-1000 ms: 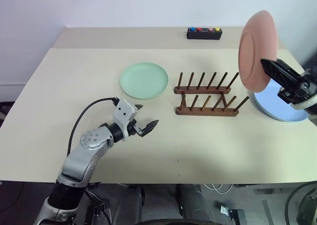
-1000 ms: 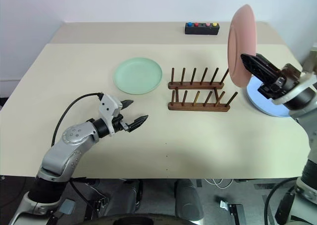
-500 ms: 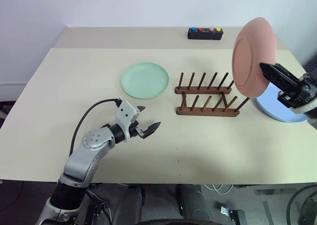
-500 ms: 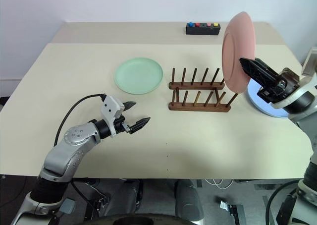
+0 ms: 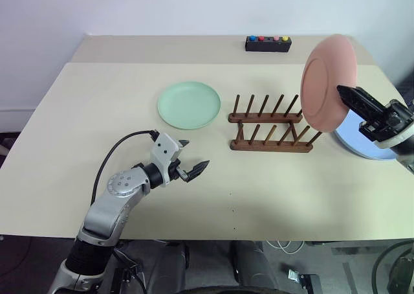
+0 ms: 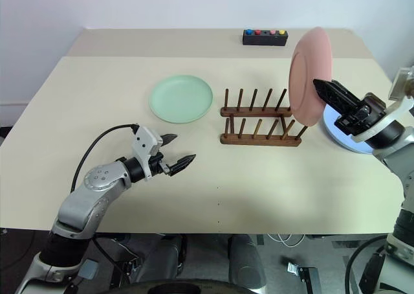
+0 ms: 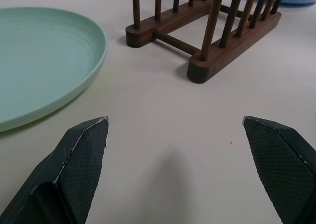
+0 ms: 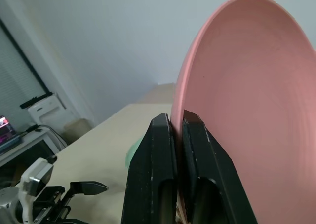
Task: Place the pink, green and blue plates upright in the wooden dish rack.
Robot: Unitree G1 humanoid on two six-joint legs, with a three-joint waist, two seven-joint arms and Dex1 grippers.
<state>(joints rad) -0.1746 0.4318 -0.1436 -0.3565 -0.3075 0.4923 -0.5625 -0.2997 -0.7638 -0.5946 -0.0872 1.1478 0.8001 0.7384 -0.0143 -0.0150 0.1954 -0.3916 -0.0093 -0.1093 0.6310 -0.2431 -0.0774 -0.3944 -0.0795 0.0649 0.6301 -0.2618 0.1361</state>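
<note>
With the right gripper (image 5: 343,91) fingers clamped on the pink plate (image 5: 323,80) rim, keep the plate vertical and lower its bottom edge between 2 pegs of the rack (image 5: 272,131) below them, while the left gripper (image 5: 192,158) fingers stay spread wide and empty above the surface (image 5: 97,113).

The left end effector (image 5: 191,165) hangs low over the worktop (image 5: 97,113), its arm bent at the elbow, black fingers (image 7: 84,150) spread wide with nothing between them. The right end effector (image 5: 344,93) is raised at the right side, angled up and leftward, fingers pinched tight on the rim of a pink plate (image 5: 325,80).
</note>
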